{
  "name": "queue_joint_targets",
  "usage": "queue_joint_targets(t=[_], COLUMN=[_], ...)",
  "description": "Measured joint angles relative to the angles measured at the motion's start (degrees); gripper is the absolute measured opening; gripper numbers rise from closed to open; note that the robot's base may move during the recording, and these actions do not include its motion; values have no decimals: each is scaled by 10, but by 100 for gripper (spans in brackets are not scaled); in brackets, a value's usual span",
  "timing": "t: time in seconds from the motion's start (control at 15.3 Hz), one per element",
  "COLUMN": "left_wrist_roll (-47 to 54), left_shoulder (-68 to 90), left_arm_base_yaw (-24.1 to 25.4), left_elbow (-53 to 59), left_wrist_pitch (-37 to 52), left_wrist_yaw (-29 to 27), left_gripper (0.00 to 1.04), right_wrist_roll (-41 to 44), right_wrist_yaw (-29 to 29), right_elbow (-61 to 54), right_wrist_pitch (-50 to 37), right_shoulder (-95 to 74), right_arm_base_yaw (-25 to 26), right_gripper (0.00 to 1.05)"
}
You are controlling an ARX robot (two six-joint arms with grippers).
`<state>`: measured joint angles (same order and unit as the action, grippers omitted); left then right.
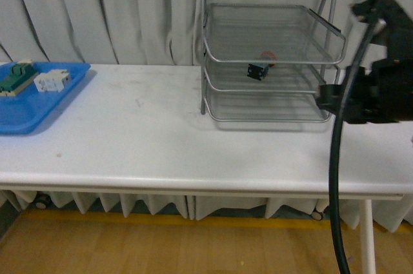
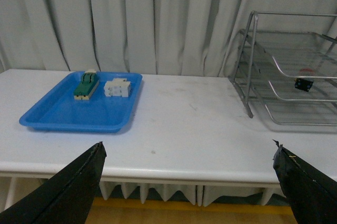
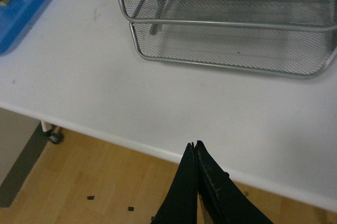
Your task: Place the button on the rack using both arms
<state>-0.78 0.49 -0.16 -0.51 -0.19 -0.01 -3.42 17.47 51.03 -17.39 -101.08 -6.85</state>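
So the button (image 1: 260,68) is sitting in the rack (image 1: 271,61), on the middle tier, roughly in the center of that shelf. It's lying tilted, with the black body toward the front and the red cap toward the back. Nothing is touching it. The rack itself stands toward the far right part of the desk (image 1: 161,138), close to the back edge by the curtain (image 1: 129,9).

Over at the far left corner of the desk there's a blue tray (image 1: 26,116) with a green block (image 1: 16,77) and a white blocky part (image 1: 51,82) side by side in it, well apart from the rack.

Right gripper (image 3: 195,147): its fingers are pressed together tip to tip with nothing between them, hanging out past the front edge of the desk, over the wood floor (image 3: 105,182). In the front view the right arm (image 1: 377,90) is up at the right edge of the desk, just beside the rack, with a black cable (image 1: 335,177) drooping down from it.

Left gripper (image 2: 187,153): spread wide, both dark fingertips (image 2: 87,168) are far apart and empty, sitting near the front edge of the desk and looking across at the tray and rack.
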Motion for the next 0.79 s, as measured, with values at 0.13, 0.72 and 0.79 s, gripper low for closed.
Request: queue_joint_targets(t=[0.13, 0.72, 0.79], left_wrist_roll=[0, 0, 0], left_shoulder=[0, 0, 0], left_arm_base_yaw=[0, 0, 0], left_elbow=[0, 0, 0], left_wrist_pitch=[0, 0, 0], left_wrist_yaw=[0, -1, 0], left_gripper=[98, 98, 98], right_wrist_roll=[-22, 1, 11], right_wrist_yaw=[37, -24, -28], right_elbow=[-112, -391, -415], right_wrist_pitch=[-54, -339, -372], right_shoulder=[117, 344, 359], right_arm_base_yaw=[45, 204, 208], right_gripper=[2, 2, 2])
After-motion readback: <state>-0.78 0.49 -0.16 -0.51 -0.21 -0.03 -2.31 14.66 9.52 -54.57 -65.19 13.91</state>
